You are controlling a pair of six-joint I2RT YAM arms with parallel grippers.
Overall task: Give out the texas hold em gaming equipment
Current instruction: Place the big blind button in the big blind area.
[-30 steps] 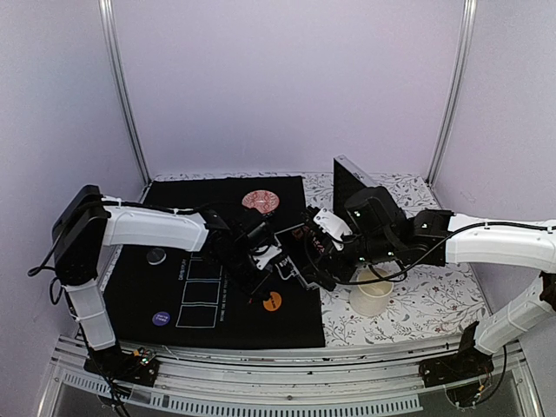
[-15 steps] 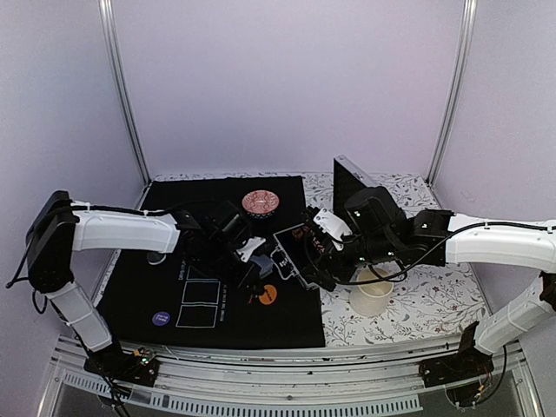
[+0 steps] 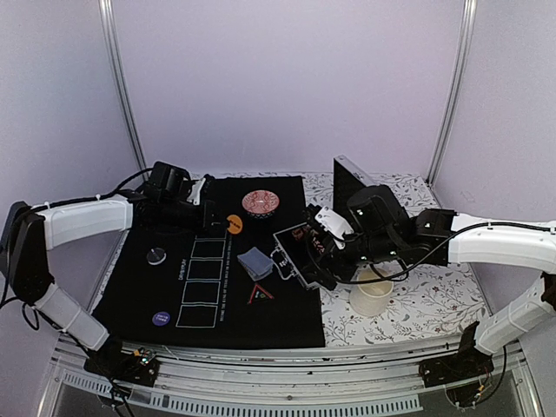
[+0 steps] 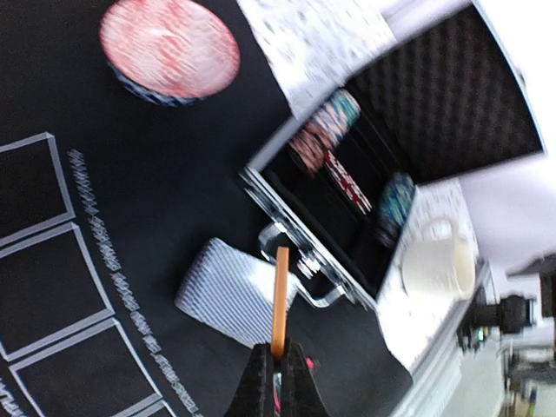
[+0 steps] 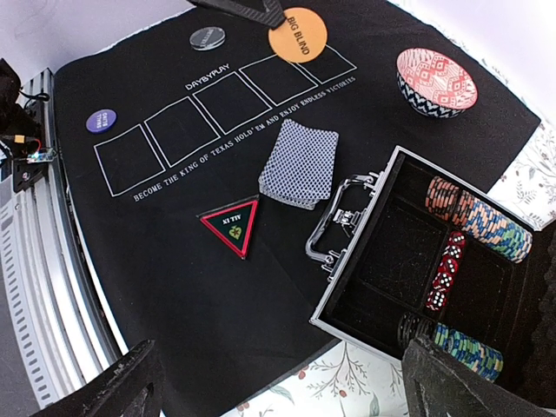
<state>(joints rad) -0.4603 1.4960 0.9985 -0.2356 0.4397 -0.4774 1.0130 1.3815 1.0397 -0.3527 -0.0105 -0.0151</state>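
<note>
A flat orange round disc printed BIG BLIND (image 5: 297, 33) is pinched by its edge between the closed fingers (image 4: 258, 384) of the left gripper (image 4: 278, 369). It is held over the far part of a black felt mat with white printed boxes (image 3: 278, 321), towards the table's far edge. Whether it touches the mat cannot be told.

The fingers of the right gripper (image 5: 280, 369) are spread wide with nothing between them, above an open silver-rimmed black case (image 5: 391, 252) near the table's middle. Striped poker chips (image 5: 476, 224) are stacked inside the case.

A deck of grey-blue-backed playing cards (image 3: 254, 262) lies just beside the case handle, and a red-edged triangle marker (image 3: 259, 294) lies closer to the near edge. A small black disc (image 3: 156, 254) and a purple disc (image 3: 161, 318) are set towards the left edge. A red patterned bowl (image 3: 261, 202) stands near the far edge. A white cylindrical cup (image 3: 372, 297) stands on the right side of the case.
</note>
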